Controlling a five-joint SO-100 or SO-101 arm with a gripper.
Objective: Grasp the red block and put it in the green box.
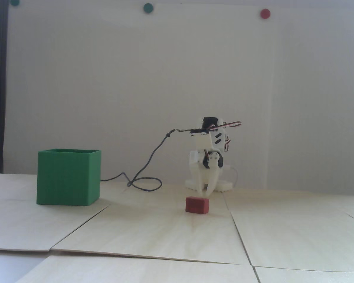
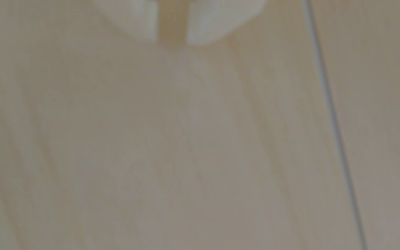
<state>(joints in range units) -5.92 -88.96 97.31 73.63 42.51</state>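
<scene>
A white robot arm (image 1: pixel 208 153) crouches at the back of a pale wooden table (image 1: pixel 165 235), its gripper (image 1: pixel 205 193) pointed down with the fingertips close to the tabletop, just behind the red block (image 1: pixel 197 205) in the fixed view. The block lies flat on the table, in front of the gripper and not held. The green box (image 1: pixel 67 177) stands upright and open-topped on the table, well apart to the left of the block in that view. A dark cable (image 1: pixel 147 174) loops across the table between the box and the arm. In the blurred wrist view, 2 white fingertips (image 2: pixel 141 21) enter from the top edge with a narrow gap between them, showing bare wood; the jaws stand slightly apart and grip nothing. A thin seam (image 2: pixel 331 120) between table panels runs down the right side.
</scene>
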